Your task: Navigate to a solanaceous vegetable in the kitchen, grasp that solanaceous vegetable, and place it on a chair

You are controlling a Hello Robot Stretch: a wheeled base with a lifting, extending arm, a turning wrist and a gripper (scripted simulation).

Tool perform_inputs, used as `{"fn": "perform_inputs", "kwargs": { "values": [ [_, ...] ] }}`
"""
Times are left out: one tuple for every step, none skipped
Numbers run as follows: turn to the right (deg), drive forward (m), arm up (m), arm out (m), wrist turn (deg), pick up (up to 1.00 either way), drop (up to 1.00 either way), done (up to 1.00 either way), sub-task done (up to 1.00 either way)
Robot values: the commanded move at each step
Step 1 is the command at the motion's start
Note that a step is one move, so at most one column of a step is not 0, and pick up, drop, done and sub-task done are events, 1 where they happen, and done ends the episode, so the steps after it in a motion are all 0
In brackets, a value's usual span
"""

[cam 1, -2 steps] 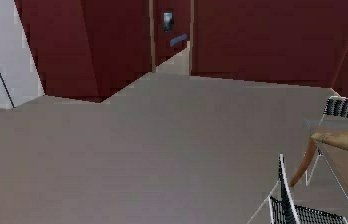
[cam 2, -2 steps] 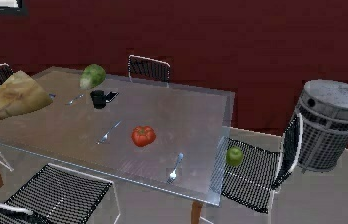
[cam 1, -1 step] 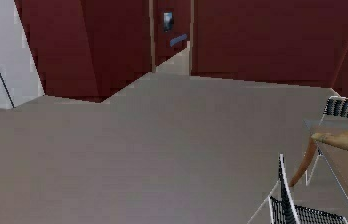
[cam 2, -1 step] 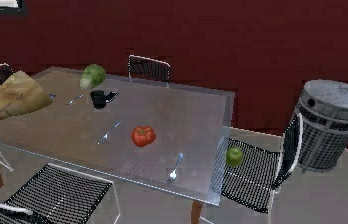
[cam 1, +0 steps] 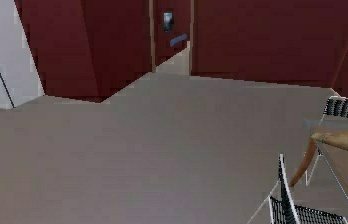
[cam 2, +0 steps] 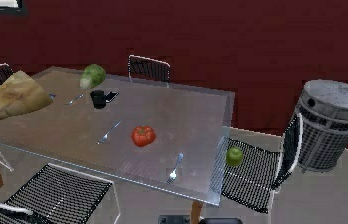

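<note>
One red tomato (cam 2: 143, 135) lies on the glass table (cam 2: 197, 115), at the centre of the arm side view.
Four wire chairs (cam 2: 149, 68) surround the table; the lower-right one carries one green fruit (cam 2: 235, 155). One bin (cam 2: 329, 120) stands at right. The gripper's state cannot be told.

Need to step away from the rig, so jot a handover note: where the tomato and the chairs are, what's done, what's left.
Things: the tomato lies on the glass table, toward its near edge in the arm side view. A wire chair at the table's right end already bears a green fruit; a second wire chair stands at the near side.
Done: the robot is alongside the table.
Left: grasp the tomato, lift it, set it on a chair.
</note>
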Motion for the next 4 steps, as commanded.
{"fn": "perform_inputs", "kwargs": {
  "values": [
    [0.0, 0.0, 0.0, 0.5, 0.0, 0.0, 0.0, 0.0, 0.0],
    [0.0, 0.0, 0.0, 0.0, 45.0, 0.0, 0.0, 0.0, 0.0],
    [0.0, 0.0, 0.0, 0.0, 45.0, 0.0, 0.0, 0.0, 0.0],
    [0.0, 0.0, 0.0, 0.0, 45.0, 0.0, 0.0, 0.0, 0.0]
  ]
}}
